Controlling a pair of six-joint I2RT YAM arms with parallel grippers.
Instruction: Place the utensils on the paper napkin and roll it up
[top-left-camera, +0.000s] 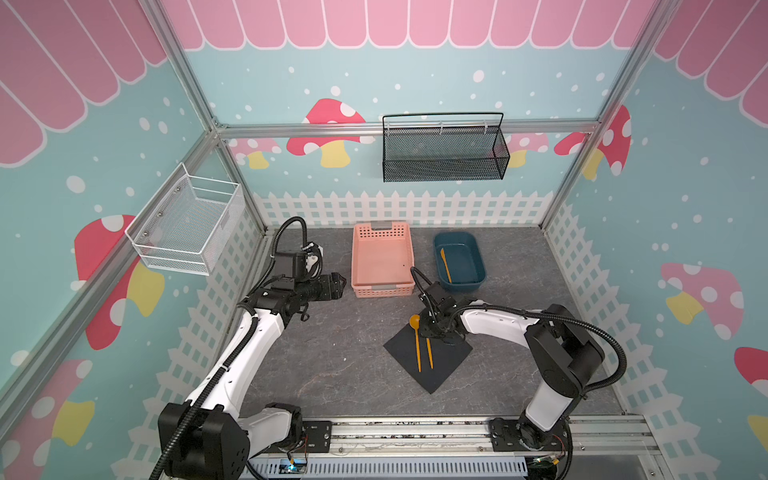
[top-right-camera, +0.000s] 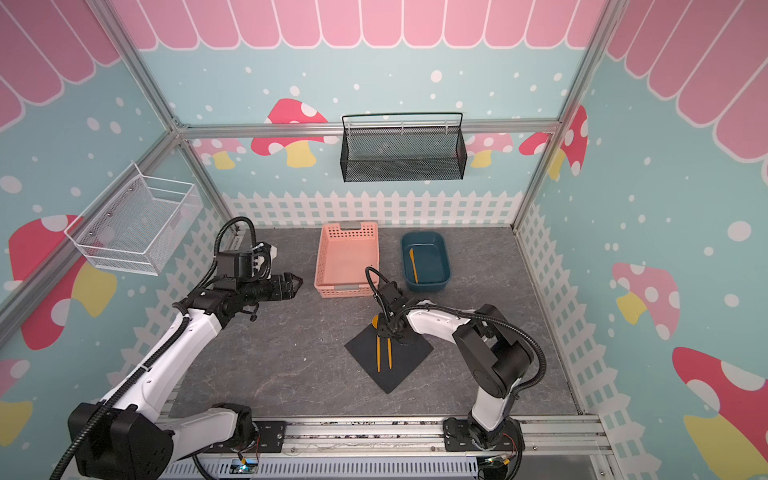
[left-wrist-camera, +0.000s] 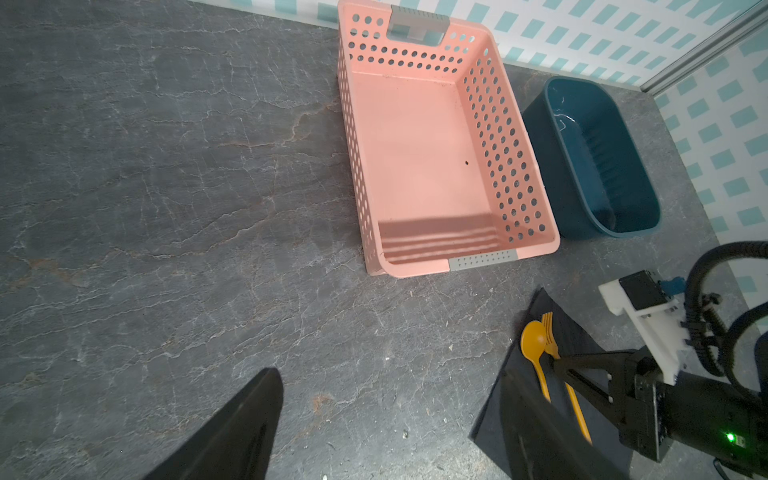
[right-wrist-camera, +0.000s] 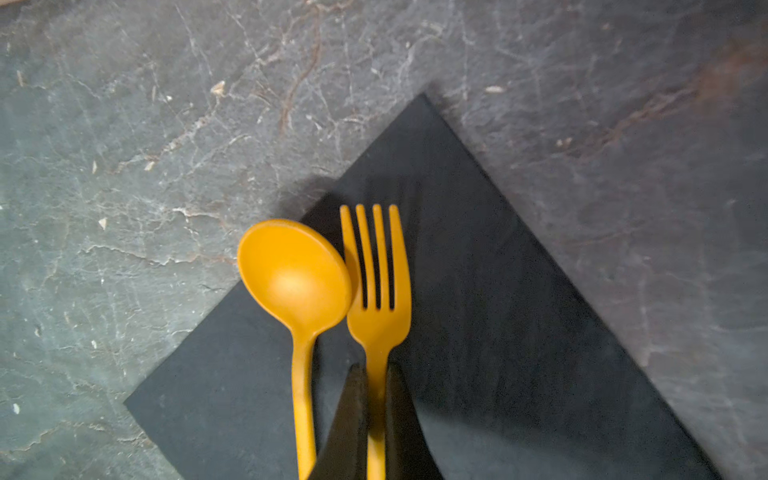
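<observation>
A: Nearest?
B: Napkin (top-left-camera: 442, 368) flat on table (top-left-camera: 332, 357); spoon (top-left-camera: 417, 347) + fork (top-left-camera: 429, 355) side by side on it. R gripper (right-wrist-camera: 376, 370) pinches fork neck.
A: Farther?
B: L gripper (top-left-camera: 338, 284) spread wide, near pink basket (top-left-camera: 383, 291). 1 knife (top-left-camera: 445, 264) in blue tub (top-left-camera: 478, 266).

Bright, even light fills both top views, with only faint shadows on the surface (top-left-camera: 332, 353). The right wrist view is dimmer and soft: the fork (right-wrist-camera: 377, 316) slightly blurred, a diffuse shadow beyond its tines.
</observation>
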